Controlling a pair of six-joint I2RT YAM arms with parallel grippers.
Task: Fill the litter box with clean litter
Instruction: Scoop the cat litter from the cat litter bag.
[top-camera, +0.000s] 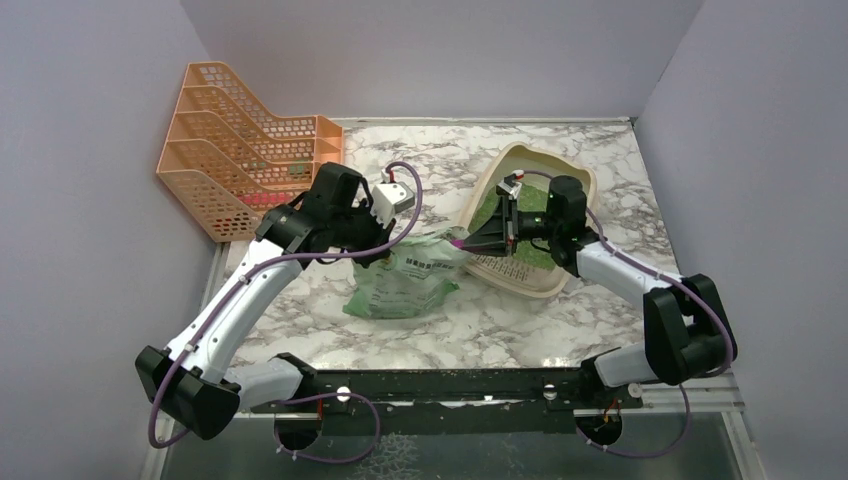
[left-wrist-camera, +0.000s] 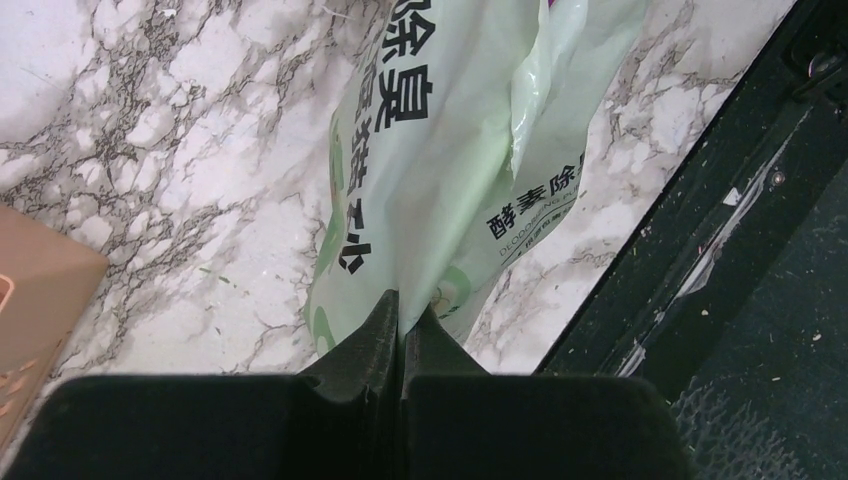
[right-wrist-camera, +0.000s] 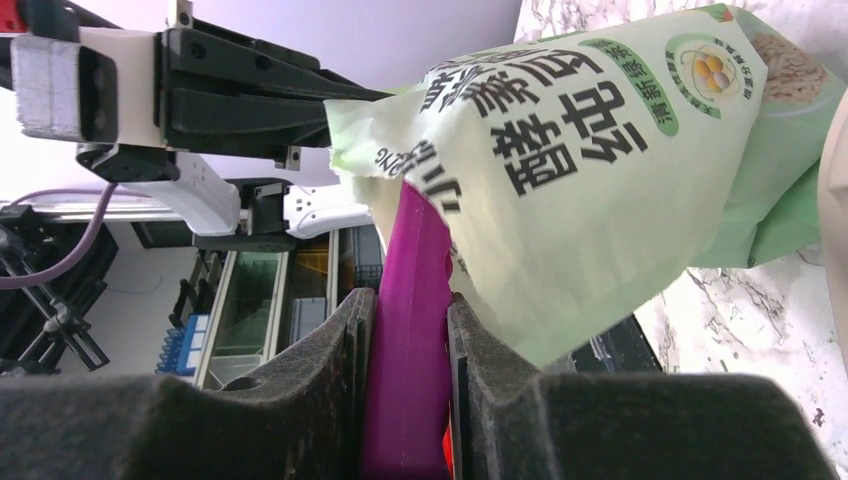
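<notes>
From the remote console: my left gripper (left-wrist-camera: 402, 308) is pinched flat together on a thin fold of the bag (top-camera: 405, 285), which slumps at mid-table between the two arms with the clean litter (top-camera: 392, 298) sagging in its lower half. My right gripper (right-wrist-camera: 410, 300) is clamped on the handle of the magenta scoop (right-wrist-camera: 412, 230), whose far end disappears into the bag's mouth. The litter box (top-camera: 530, 150) sits at the right rear of the marble table (top-camera: 440, 150), just beside the bag and partly under my right wrist. I judge the bag soft, slick and bottom-heavy: the film will stretch and may slip from a single pinch, so the doubled top seam is the place to hold, not the belly. The granules will run loose and scatter if the mouth dips. Room is tight: the orange file rack (top-camera: 240, 150) crowds my left wrist, walls close three sides, and the table's front edge lies near the bag.
</notes>
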